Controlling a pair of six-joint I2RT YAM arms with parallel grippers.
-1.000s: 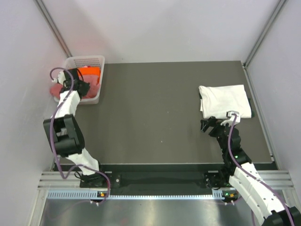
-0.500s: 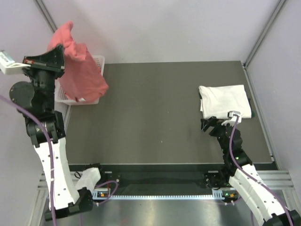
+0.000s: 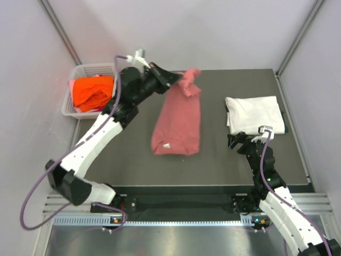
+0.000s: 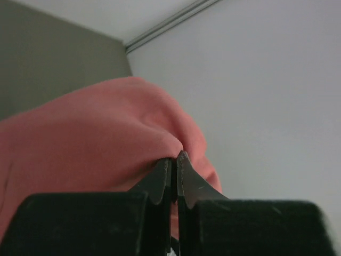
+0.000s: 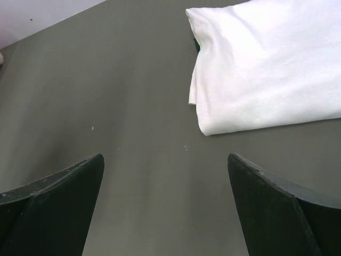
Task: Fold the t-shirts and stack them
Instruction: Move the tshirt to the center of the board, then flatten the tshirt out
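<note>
Top view, pink-red t-shirt (image 3: 178, 125): hanging in the air over mid-table (image 3: 133, 160), far end bunched in the left gripper (image 3: 180, 81).
Top view, white t-shirt (image 3: 254, 113): folded, far right, with the right gripper (image 3: 238, 140) just beside its near-left corner.
Top view, orange t-shirt (image 3: 93, 92): heaped in the basket (image 3: 67, 109), far left.
Left wrist view, left gripper (image 4: 175, 160): fingers pinched tight on the pink-red t-shirt (image 4: 96, 133).
Right wrist view, right gripper (image 5: 165, 160): fingers spread wide above the table, white t-shirt (image 5: 272, 69) ahead.

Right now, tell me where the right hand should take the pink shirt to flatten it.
Grip the pink shirt at its near right hem corner, coming in low from the right. That end hangs free in the air, nearest the open right hand; the left hand pinches the bunched far end.
</note>
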